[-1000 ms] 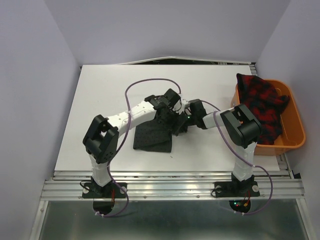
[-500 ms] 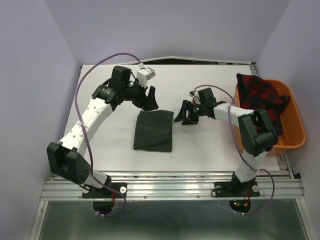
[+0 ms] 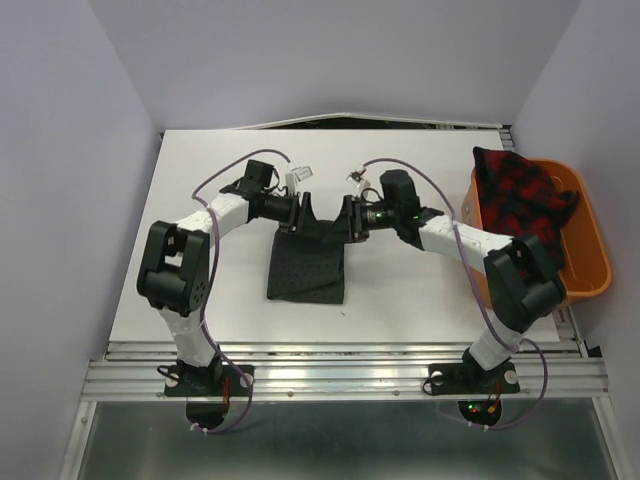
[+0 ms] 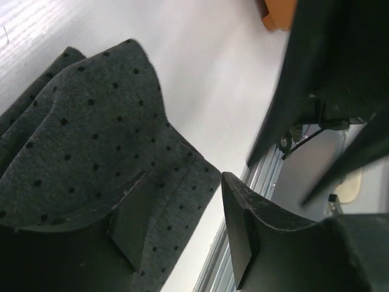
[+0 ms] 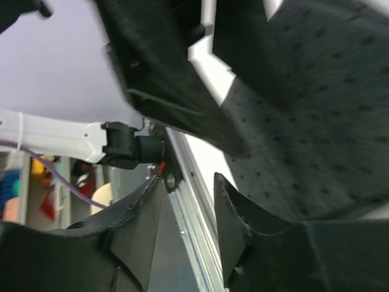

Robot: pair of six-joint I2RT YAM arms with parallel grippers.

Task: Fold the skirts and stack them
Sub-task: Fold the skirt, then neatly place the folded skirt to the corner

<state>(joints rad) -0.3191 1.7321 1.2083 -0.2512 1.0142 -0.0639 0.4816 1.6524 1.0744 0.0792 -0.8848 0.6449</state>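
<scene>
Left pincer (image 3: 302, 212): jaws stood partly apart and were narrowing. A corner of the grey skirt (image 3: 308, 268) lay against its inner finger (image 4: 130, 225), not yet clamped.
Right pincer (image 3: 350, 220): also part open, with bare rail showing in the gap between its fingers (image 5: 234, 222) and nothing held. The dotted cloth sat just beyond its tips.
Grey skirt: a folded rectangle on the worktop (image 3: 200, 200). Its far edge sat right under both pincers, one corner to each, and the rest ran back from them toward the arm bases.
Just changed: half a second before, both pincers were already near the middle by the grey skirt, the right one much lower, down at the cloth. Now the right one had risen, and both were over that far edge, nearly side by side.
Plaid skirt (image 3: 520, 205): well away on the right pincer's outer side, heaped in the orange basket and untouched.
Meaning for the task: this looked like the set-up for a two-corner pinch and another fold of the grey skirt. No grip had been made, and the plaid one remained to be done.
</scene>
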